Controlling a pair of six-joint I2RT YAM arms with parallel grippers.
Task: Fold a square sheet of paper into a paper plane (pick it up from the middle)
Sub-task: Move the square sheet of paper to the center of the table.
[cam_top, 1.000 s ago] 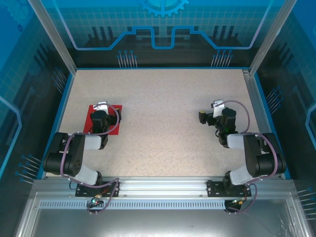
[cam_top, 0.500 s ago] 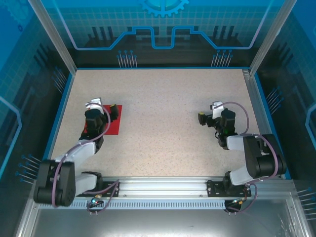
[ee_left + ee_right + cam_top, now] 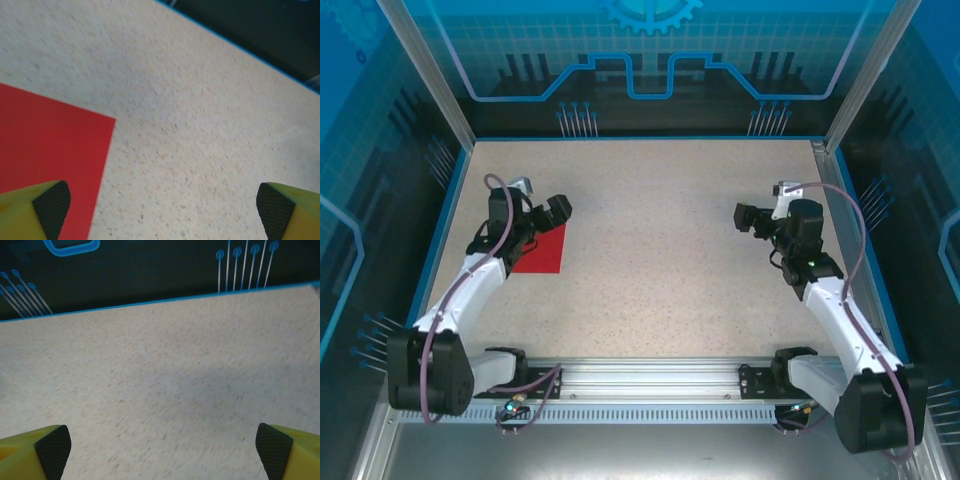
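Beige speckled tabletop (image 3: 660,270): flat, blue-edged; all items below are carried on it.

Left arm (image 3: 470,285): stretched fwd from its base, wrist bent toward the centre so that the fingers are aimed inward and down at a slant. By far the nearer arm to the paper.

Right arm (image 3: 835,300): likewise stretched fwd on the opp. side, wrist turned inward. Well apart from the paper; bare tabletop is seen beneath it.

Square sheet of paper (image 3: 542,256): bright red, laid flat on the left part of the tabletop, no fold seen. Its far outer portion is hidden by the left arm. Being square, no long axis is offered; edges run approx. parallel to the tabletop edges.

Left fingers (image 3: 551,217): spread wide, nothing held. Placed over the sheet's far inner corner, not over its middle. In the wrist view one pad (image 3: 50,202) is seen above red paper, the other above bare tabletop, w/ the paper's corner between and ahead of them. The sheet's middle is thus judged to lie back toward the arm's base and outward from the fingers; a shift that way is judged necessary before a mid-sheet pick-up.

Right fingers (image 3: 748,218): spread wide, empty, over bare tabletop.
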